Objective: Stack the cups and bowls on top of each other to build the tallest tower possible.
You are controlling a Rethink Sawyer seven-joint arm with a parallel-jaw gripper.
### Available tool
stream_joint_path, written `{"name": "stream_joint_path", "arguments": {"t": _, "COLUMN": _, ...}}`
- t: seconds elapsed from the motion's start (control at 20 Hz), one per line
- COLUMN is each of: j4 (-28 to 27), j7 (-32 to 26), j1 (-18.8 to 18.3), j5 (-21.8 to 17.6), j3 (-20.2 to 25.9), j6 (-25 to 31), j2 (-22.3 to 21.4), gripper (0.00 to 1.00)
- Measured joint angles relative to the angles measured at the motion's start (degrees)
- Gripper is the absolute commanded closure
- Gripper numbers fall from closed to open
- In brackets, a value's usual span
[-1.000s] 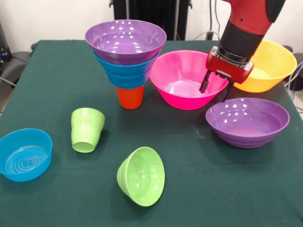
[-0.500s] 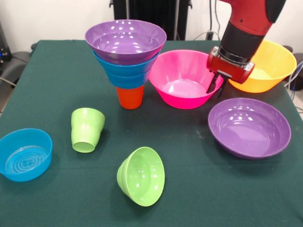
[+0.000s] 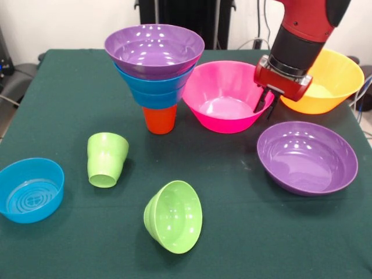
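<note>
Gripping the right-hand rim of the pink bowl (image 3: pixel 224 96), the gripper (image 3: pixel 264 108) has its fingers drawn together on the wall, one inside and one outside so far as can be judged; a rim pinch is the only practical hold on so wide a vessel. The tower (image 3: pixel 154 70) stands just left of the pink bowl: an orange cup (image 3: pixel 159 119) upright as base, blue bowls nested above it and a purple bowl (image 3: pixel 154 49) on top, widening upward. The pink bowl, being wider, would seat on top next. The second purple bowl (image 3: pixel 307 157) lies near right, the yellow-orange bowl (image 3: pixel 325 81) far right. Loose at near left are the green cup (image 3: pixel 106 158), a blue bowl (image 3: pixel 30 189) and the small green bowl (image 3: pixel 173 216), tipped on its side.
</note>
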Motion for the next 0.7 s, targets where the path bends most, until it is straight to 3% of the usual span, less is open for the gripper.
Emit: {"name": "stream_joint_path", "arguments": {"t": 0.7, "j4": 1.38, "j7": 0.0, "j1": -2.01, "j5": 3.09, "j3": 1.24, "j6": 1.91, "j2": -2.59, "gripper": 1.0}}
